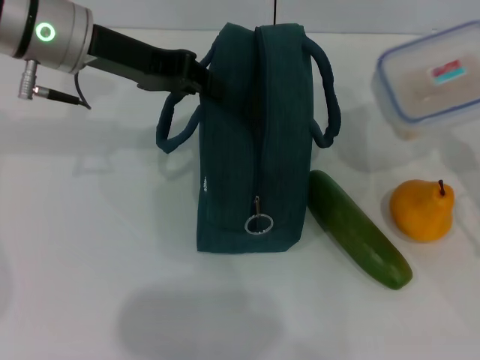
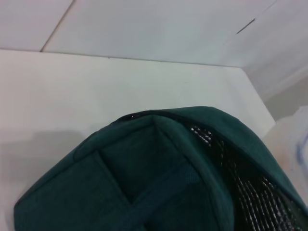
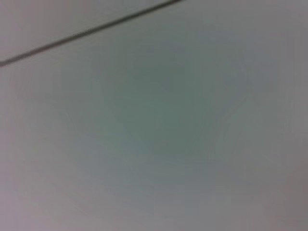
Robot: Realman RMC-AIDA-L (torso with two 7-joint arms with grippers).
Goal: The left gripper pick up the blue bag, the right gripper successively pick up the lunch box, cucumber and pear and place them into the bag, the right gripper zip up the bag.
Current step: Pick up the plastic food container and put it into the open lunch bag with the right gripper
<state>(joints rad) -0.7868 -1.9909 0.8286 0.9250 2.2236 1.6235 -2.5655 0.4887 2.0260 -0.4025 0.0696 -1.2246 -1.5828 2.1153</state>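
Bag [image 1: 255,142], cucumber [image 1: 358,229], pear [image 1: 422,209] on white table [image 1: 82,247].

The left arm [image 1: 45,34] shows a silver-grey cylindrical wrist section bearing a small glowing green ring light [image 1: 46,32]. A short metal connector plug [image 1: 30,81] juts from its underside, and a thin dark cable [image 1: 71,97] runs off it. Beyond the cylinder comes the left hand [image 1: 196,75], a flat, matte black, angular body that tapers forward into black fingers.
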